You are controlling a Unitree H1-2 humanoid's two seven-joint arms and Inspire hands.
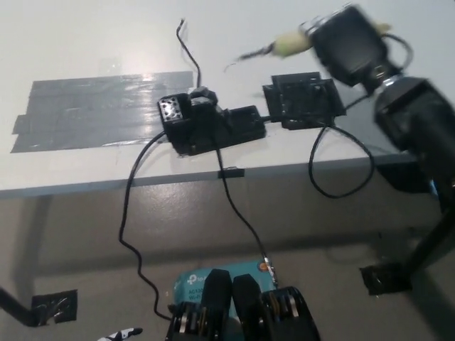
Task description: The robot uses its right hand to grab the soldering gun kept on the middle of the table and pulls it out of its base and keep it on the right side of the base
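White bench [85,42] carries the base [210,126] near its front edge; right hand [348,42], fingers apparently gripping the blurred soldering gun [281,46], holds it lifted clear, set-down right of base next.

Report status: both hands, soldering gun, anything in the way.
Right hand shut on soldering gun, lifted clear of the base. Left hand barely in view at bottom edge. Black pad lies right of base, under the gun.

Motion blurs right hand [350,44] and soldering gun [281,46].
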